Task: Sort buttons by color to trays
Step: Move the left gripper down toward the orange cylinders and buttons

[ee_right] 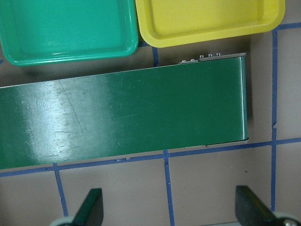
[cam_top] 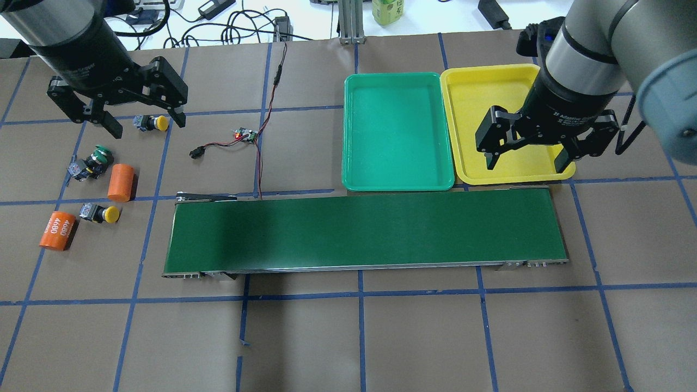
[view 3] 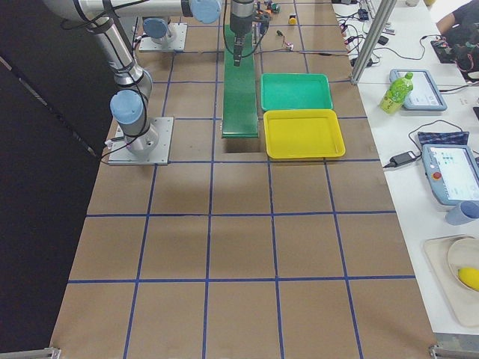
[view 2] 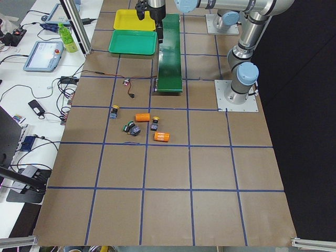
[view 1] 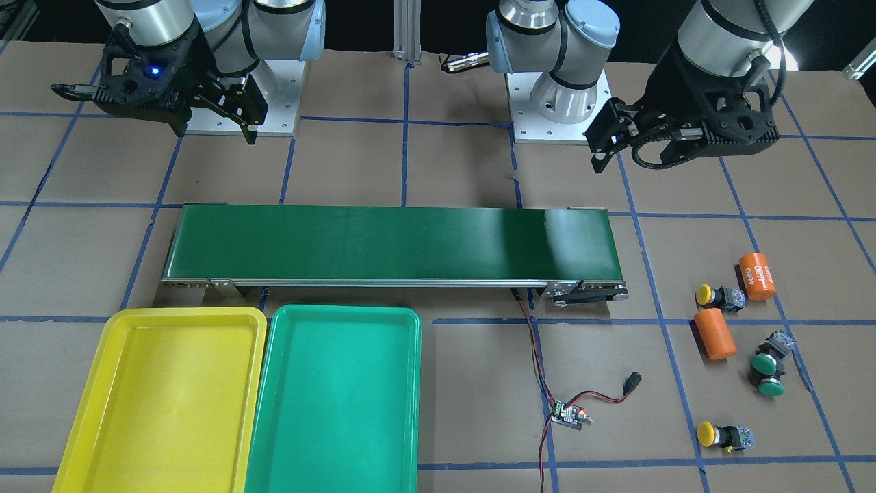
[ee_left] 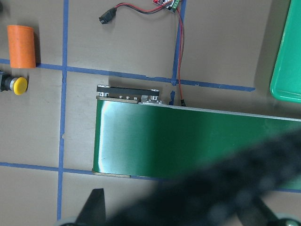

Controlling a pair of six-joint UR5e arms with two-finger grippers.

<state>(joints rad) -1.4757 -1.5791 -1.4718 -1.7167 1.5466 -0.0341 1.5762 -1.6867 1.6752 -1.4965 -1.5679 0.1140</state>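
Two yellow-capped buttons (cam_top: 155, 123) (cam_top: 103, 213) and two green-capped buttons (cam_top: 92, 160), close together, lie on the brown table at the left. The green tray (cam_top: 397, 133) and the yellow tray (cam_top: 474, 109) stand side by side beyond the conveyor, both empty. My left gripper (cam_top: 146, 124) is open and empty, held high above the conveyor's left part. My right gripper (cam_top: 525, 163) is open and empty, high over the conveyor's right part. The left wrist view shows one yellow button (ee_left: 16, 86). The right wrist view shows both trays (ee_right: 70, 28) (ee_right: 207, 19).
A long dark-green conveyor belt (cam_top: 365, 231) runs across the middle of the table. Two orange cylinders (cam_top: 121, 182) (cam_top: 57, 230) lie among the buttons. A small circuit board with red and black wires (cam_top: 245, 135) lies between the buttons and the green tray.
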